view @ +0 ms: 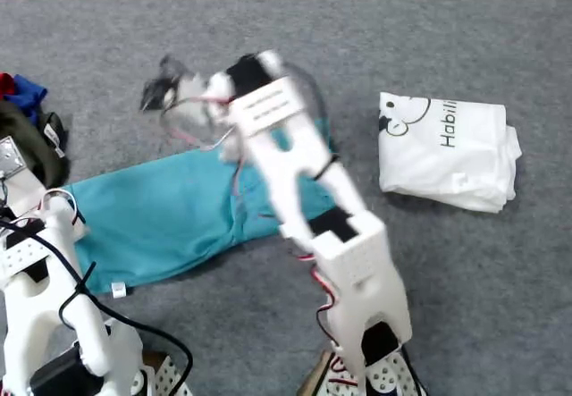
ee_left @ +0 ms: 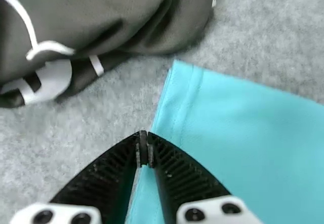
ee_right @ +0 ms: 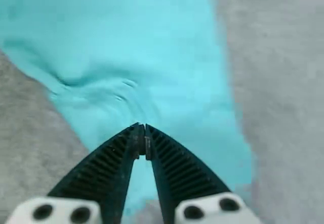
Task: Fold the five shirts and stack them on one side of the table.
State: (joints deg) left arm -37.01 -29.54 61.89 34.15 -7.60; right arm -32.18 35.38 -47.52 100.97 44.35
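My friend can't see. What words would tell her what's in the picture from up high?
A teal shirt lies flat on a grey table, with one white robot arm stretched across it. A folded white shirt sits apart to one side, and a dark pile of clothes lies at the opposite edge, near a second arm.

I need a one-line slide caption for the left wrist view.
Left gripper, shut, at the hem of the teal shirt, with a dark shirt near it.
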